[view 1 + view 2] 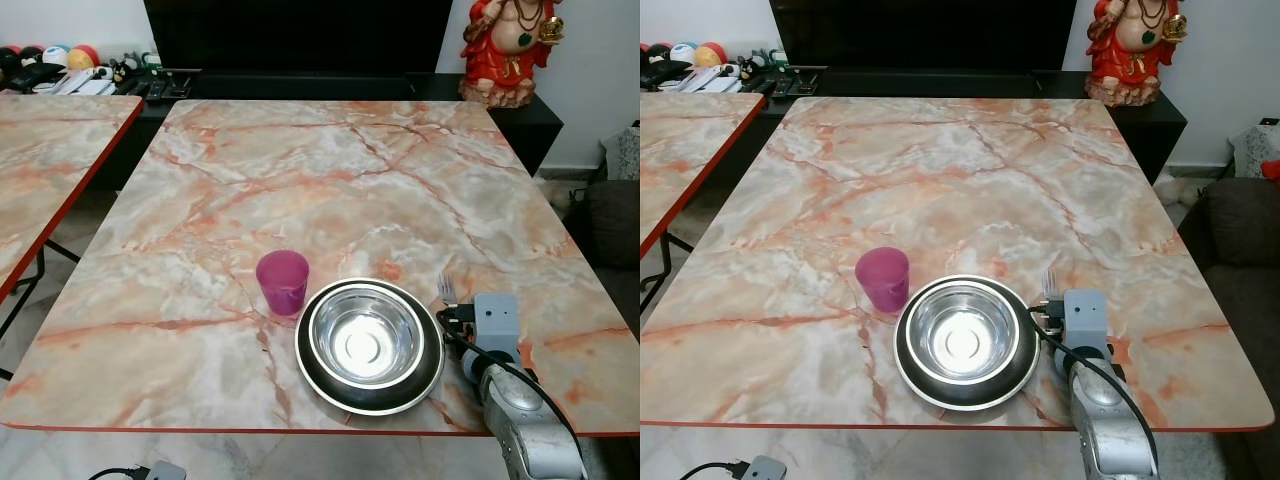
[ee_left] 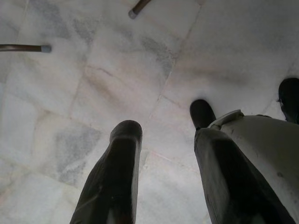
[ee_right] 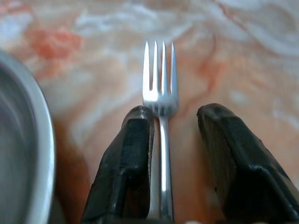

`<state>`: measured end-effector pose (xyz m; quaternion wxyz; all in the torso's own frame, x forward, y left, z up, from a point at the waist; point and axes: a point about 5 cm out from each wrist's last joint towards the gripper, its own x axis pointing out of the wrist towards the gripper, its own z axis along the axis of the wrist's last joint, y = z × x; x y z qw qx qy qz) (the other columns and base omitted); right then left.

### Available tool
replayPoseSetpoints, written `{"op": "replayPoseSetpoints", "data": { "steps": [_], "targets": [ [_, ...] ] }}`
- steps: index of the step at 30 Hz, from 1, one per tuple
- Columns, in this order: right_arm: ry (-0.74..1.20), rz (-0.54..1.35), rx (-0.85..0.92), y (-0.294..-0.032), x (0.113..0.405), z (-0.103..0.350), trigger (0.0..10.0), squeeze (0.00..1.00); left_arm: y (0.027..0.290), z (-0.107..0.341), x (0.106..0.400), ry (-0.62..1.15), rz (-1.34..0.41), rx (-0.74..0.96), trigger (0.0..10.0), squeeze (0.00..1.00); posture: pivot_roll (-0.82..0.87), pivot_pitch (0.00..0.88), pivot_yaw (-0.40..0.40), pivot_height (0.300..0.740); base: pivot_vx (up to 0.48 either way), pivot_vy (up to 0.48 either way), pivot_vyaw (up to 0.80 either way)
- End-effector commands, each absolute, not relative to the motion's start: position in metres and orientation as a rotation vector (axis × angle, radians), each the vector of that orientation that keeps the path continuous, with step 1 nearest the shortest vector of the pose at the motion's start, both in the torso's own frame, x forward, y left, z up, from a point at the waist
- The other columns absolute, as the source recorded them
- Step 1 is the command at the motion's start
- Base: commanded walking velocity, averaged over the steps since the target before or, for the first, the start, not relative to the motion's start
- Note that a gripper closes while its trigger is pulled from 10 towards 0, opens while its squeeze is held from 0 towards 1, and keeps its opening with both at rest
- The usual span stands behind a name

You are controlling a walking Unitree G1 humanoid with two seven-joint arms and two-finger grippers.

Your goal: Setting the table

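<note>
**Fork beside the bowl, our right gripper spread around it**

Our right gripper [image 3: 175, 121] sits low over the marble table [image 1: 330, 180], its two black fingers [image 3: 126, 158] spread apart with the fork [image 3: 160, 98] lying between them. The fork's handle runs close along one finger; we cannot tell whether it touches. The other finger stands clear of it, so nothing is pinched. The tines point away from the wrist, toward the far side of the table.

Just beside the gripper, on its left, stands one steel bowl [image 1: 365, 345] resting inside one dark plate [image 1: 325, 385] with a pale rim. The bowl's edge is the nearest thing in the gripper's way on that side. Beyond the plate, further left, stands one pink cup [image 1: 283, 282], upright and close to the plate's rim. We count one fork, one bowl, one plate and one cup.

Ahead of the gripper the tabletop lies open right up to the far edge, and to its right there is bare marble up to the red-trimmed side edge. The near edge lies close behind it, under our forearm.

A second marble table [image 1: 50, 150] stands well off to the left, with a gap of floor between. Past the far right corner a red figurine [image 1: 505, 50] sits on a dark low cabinet [image 1: 300, 85].

Our left gripper [image 2: 161, 140] hangs idle over pale floor tiles [image 2: 117, 70], its fingers apart and holding nothing.
</note>
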<state>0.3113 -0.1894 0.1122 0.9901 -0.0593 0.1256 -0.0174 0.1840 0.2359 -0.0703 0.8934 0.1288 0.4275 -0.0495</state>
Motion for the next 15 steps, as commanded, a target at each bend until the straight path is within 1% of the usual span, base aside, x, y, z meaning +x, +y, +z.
{"op": "replayPoseSetpoints", "data": {
  "steps": [1,15],
  "targets": [
    [0.260,-0.042,-0.123,-0.1921,0.3113,0.1127,10.0,0.00,0.2367,-0.0758,0.1740,0.936,-0.100,0.270,10.0,0.00,-0.06,0.161,0.014,0.740,0.000,0.000,0.00],
    [0.226,-0.073,-0.132,-0.1956,0.3119,0.1194,10.0,0.00,0.2384,-0.0755,0.1738,0.938,-0.102,0.276,10.0,0.00,-0.06,0.163,0.019,0.740,0.000,0.000,0.00]
  ]
}}
